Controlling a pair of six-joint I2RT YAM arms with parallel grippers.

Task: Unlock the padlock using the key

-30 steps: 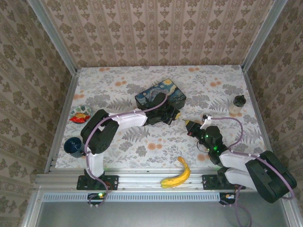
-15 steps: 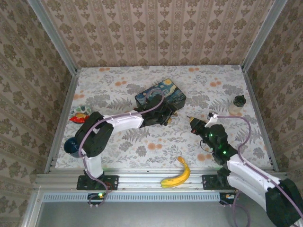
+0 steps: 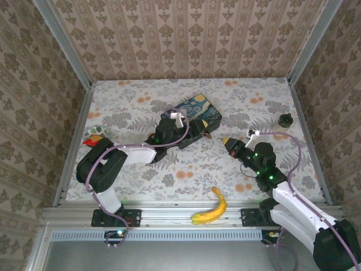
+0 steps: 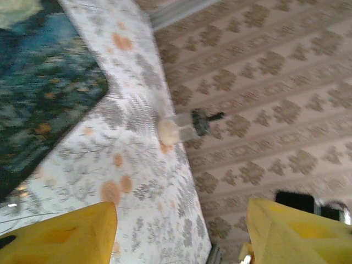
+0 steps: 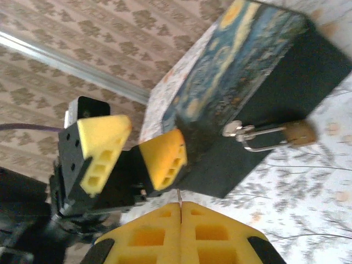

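Padlock (image 5: 300,132) on the tin's (image 5: 242,60) clasp (image 5: 236,130), ahead of the right jaws and off to their right.
Right jaws pressed together on the key (image 5: 180,195); left jaws apart, empty, just beside the tin. Right wrist: clasp and padlock plain. Left wrist: tin lid, worktop (image 4: 137,181), jar (image 4: 184,125).

Fixed overhead camera looking down on table (image 3: 254,107), wrist cameras low and close, all sharing painted tin (image 3: 194,110)
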